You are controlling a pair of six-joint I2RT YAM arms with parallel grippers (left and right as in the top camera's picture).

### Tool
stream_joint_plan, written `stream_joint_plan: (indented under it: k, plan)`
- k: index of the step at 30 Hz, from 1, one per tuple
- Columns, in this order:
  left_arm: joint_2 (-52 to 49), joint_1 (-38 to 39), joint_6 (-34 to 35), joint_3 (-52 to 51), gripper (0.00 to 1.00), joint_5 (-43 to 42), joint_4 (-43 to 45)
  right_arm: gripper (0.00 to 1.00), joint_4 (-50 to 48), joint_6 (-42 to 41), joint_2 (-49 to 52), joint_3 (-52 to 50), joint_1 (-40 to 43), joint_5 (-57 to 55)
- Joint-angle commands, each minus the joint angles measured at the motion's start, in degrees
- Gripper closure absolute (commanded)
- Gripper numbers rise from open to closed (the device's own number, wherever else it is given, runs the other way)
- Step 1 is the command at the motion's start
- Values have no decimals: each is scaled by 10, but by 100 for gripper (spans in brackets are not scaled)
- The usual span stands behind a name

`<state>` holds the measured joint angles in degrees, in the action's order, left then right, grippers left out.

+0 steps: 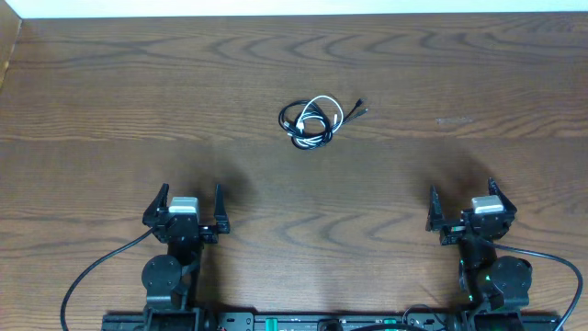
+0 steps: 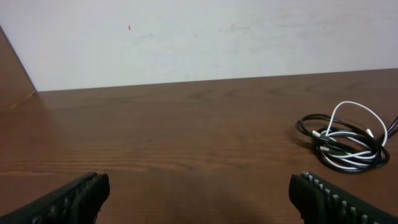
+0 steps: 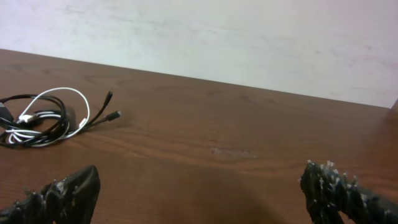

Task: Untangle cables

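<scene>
Well short of the bundle, flanking it, the left gripper (image 1: 190,193) and right gripper (image 1: 461,189) sit with jaws spread wide, holding nothing; the bundle itself, a long thin black cord (image 1: 287,118) looped through a short thin white cord (image 1: 338,112), lies on the dark brown wooden table (image 1: 110,92); two dark plug ends trail from the bundle's right side. Recommended: pin the black loops with one gripper; draw the white arc clear slowly with the other; avoid tightening crossings.

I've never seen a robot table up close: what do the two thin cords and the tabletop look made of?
Black cable: likely rubbery plastic jacket, slight sheen. White cable: smooth plastic, glossy highlights. Table: brown wood or wood-look laminate, matte; grain lines show, which one unclear.
</scene>
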<state>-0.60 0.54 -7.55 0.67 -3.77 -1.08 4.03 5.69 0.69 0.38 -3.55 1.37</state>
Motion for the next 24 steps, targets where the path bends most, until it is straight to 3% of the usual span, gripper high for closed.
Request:
stream_joint_plan:
  k: [1, 24]
  plan:
    - [-1, -3, -5, -4, 2, -14, -26, 1, 2, 7, 0, -1, 1, 3]
    - [-1, -2, 9, -4, 2, -17, -25, 1, 0, 6, 0, -1, 1, 3]
